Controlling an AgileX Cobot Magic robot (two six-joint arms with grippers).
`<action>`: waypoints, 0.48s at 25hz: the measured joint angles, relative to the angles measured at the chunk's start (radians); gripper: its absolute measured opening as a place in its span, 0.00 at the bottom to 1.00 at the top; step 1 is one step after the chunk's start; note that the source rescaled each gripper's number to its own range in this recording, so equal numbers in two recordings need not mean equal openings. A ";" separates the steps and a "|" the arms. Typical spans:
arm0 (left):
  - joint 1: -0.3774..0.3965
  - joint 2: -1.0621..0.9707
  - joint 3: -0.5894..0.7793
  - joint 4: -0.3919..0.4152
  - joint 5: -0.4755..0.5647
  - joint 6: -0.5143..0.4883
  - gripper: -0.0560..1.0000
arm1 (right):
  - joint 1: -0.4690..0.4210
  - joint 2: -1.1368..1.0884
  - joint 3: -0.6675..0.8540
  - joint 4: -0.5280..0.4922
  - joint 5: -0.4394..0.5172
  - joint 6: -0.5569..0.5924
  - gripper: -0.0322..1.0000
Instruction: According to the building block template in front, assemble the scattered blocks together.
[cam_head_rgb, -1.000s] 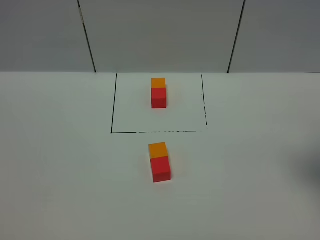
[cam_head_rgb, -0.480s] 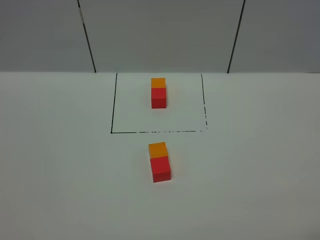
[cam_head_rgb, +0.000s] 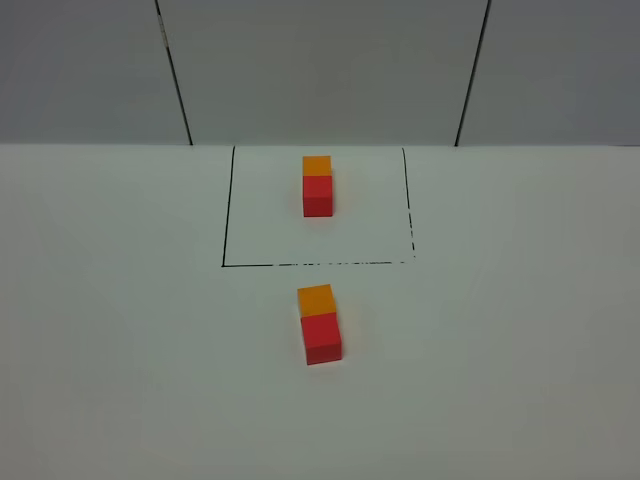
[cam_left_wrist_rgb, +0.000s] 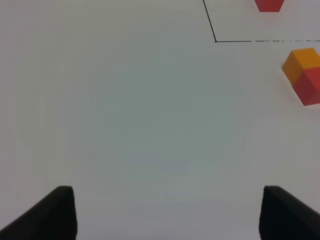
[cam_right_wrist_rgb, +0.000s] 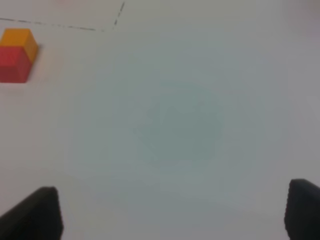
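Orange cube (cam_head_rgb: 316, 298) touching red cube (cam_head_rgb: 321, 338) mid-tabletop (cam_head_rgb: 120, 350), just outside the drawn frame's (cam_head_rgb: 226, 215) near line, matching the template pair (cam_head_rgb: 317, 186) toward the far edge. Left claw (cam_left_wrist_rgb: 165, 212) and right claw (cam_right_wrist_rgb: 175, 215) both spread wide, empty, well apart from the cubes. Likely risk: any stray claw sweep nudging the loose pair apart or skewing it, since nothing fixes it down.

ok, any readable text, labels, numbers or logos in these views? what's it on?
None.
Orange cube and red cube in front of the frame: plain faces, no print.
Framed orange-and-red pair: plain too.
Black rectangle on the table: just a drawn line, no lettering.
Left gripper and right gripper fingertips: dark and blurred, no markings readable.
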 joint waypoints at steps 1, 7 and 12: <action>0.000 0.000 0.000 0.000 0.000 0.000 0.88 | 0.000 -0.004 0.000 0.012 0.001 -0.016 0.83; 0.000 0.000 0.000 0.000 0.000 0.000 0.88 | 0.000 -0.009 0.020 0.048 0.002 -0.070 0.83; 0.000 0.000 0.000 0.000 0.000 0.000 0.88 | 0.000 -0.009 0.022 0.056 -0.005 -0.080 0.83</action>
